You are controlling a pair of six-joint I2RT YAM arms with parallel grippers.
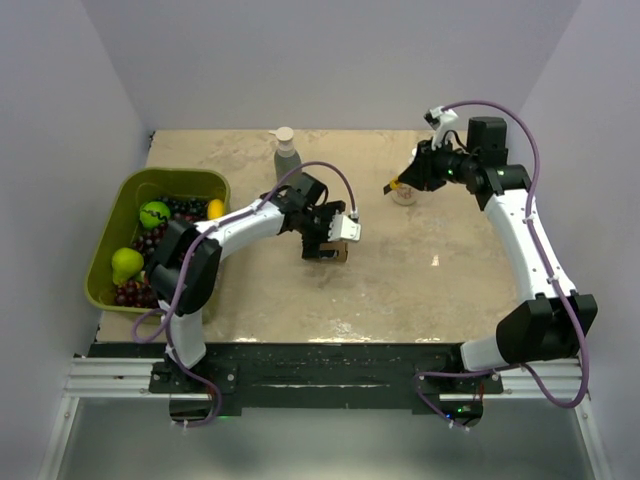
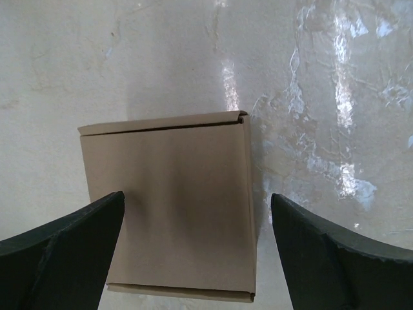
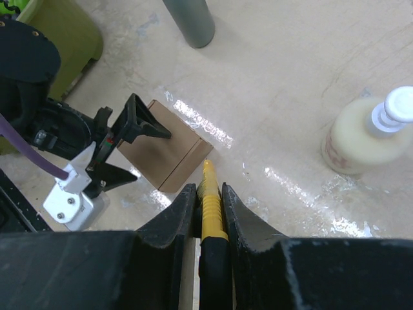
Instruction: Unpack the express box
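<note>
Right gripper (image 3: 206, 192) sitting nearest lens. You're pinching yellow tool (image 3: 211, 219) in it, jaws narrow, tool tip pointing toward box (image 2: 171, 174). Box lying flat mid-table, flaps closed, seam showing along one edge. Your left gripper (image 2: 197, 196) hovering over it, jaws spread wide and holding nothing, one finger overlapping box's side, other off opposite side; contact unclear. Cream bottle (image 3: 361, 139) sitting beside tool, grey bottle (image 1: 287, 155) standing further back, green bin (image 1: 108, 235) with fruit sitting at table's left edge.
</note>
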